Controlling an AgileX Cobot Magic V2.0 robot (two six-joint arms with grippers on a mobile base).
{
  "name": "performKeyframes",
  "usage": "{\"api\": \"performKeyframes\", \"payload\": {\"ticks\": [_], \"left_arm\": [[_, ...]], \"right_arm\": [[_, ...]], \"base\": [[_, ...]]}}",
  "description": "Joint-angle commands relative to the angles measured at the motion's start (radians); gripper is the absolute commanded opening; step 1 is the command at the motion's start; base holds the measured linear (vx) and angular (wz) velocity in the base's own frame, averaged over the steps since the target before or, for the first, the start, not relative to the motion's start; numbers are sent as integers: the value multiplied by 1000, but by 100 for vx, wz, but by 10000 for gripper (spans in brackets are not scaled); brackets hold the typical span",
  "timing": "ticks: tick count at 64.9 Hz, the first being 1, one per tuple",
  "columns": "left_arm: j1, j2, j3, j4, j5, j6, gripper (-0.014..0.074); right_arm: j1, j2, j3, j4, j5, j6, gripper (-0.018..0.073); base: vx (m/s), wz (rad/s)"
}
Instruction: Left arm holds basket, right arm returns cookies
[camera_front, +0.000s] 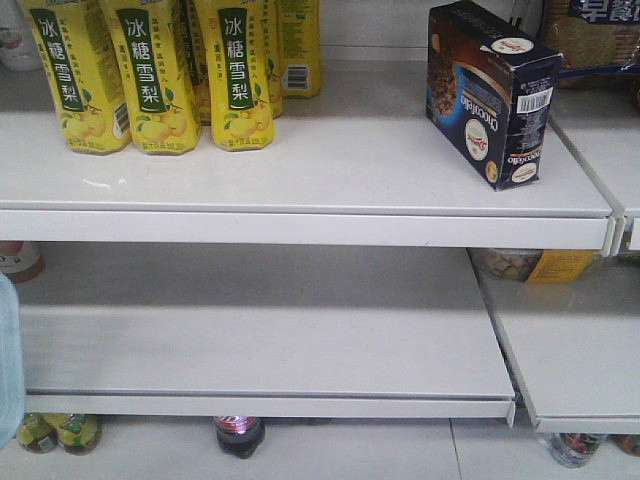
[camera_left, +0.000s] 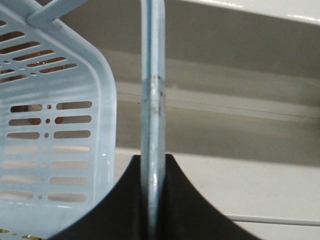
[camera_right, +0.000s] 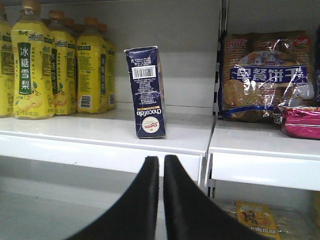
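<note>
Right wrist view: my right jaws (camera_right: 161, 172) nearly pressed together, empty; cookie box (camera_right: 146, 91) upright on the shelf (camera_right: 100, 127) beside yellow bottles (camera_right: 55, 65). Left jaws (camera_left: 152, 200) pinch the basket (camera_left: 60, 130) handle (camera_left: 152, 100).

A shop: white shelves (camera_front: 300, 170) of yellow drink bottles (camera_front: 150, 75) (barcoded).

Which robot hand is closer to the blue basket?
Left. The left gripper is clamped on the basket handle. The right gripper is shut, empty, facing the cookies on the shelf.
</note>
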Motion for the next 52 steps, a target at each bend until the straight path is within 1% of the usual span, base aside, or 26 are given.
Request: {"api": "performKeyframes", "payload": {"ticks": [1, 11, 22, 52], "left_arm": [[4, -29, -30, 14, -72, 50, -3], [19, -30, -30, 14, -13, 79, -3], [21, -30, -31, 1, -14, 78, -3], [21, -28, -31, 7, -13, 78, -3]], "right_arm": [[-4, 12, -24, -11, -74, -10, -6], [-4, 12, -24, -11, -74, -10, -6], [-4, 12, -24, -11, -74, -10, -6], [-4, 12, -24, -11, -74, -10, -6]], "base": [[0, 0], [0, 0], [0, 0], [0, 0]]}}
